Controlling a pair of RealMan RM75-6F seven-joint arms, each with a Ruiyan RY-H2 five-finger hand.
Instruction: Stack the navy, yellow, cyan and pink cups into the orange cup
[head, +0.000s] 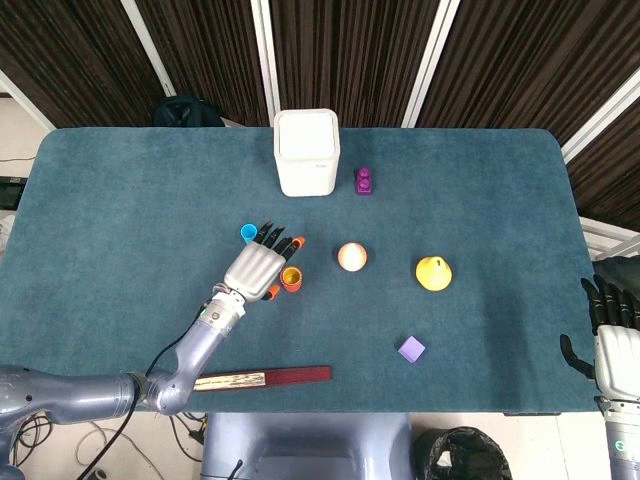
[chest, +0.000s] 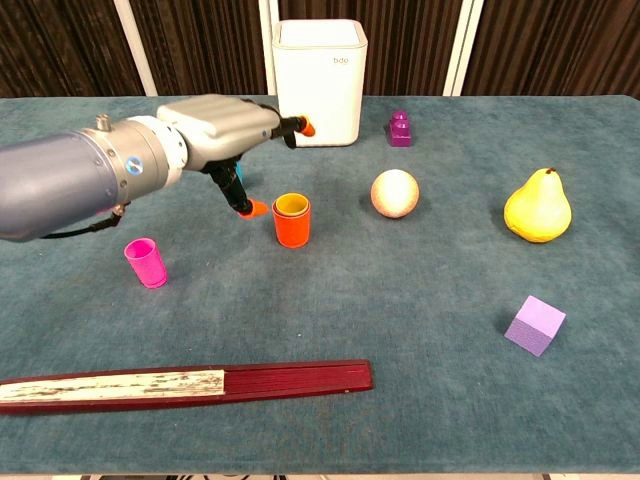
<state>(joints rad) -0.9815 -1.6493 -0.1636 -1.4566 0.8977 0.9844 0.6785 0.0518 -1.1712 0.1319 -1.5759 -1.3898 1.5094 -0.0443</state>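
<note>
The orange cup (chest: 291, 228) (head: 291, 279) stands upright on the blue cloth with the yellow cup (chest: 291, 205) seated inside it, only its rim showing. My left hand (chest: 215, 125) (head: 255, 268) hovers just left of the stack, its fingers spread and holding nothing. The cyan cup (head: 249, 233) stands behind the hand; in the chest view only a sliver of the cyan cup (chest: 235, 172) shows. The pink cup (chest: 146, 262) stands upright to the front left. No navy cup is visible. My right hand (head: 612, 335) hangs off the table's right edge, empty with fingers extended.
A white bin (chest: 320, 80) stands at the back, a purple block (chest: 400, 128) to its right. A ball (chest: 394, 193), a yellow pear (chest: 538, 208) and a purple cube (chest: 534, 325) lie to the right. A folded fan (chest: 185, 385) lies along the front edge.
</note>
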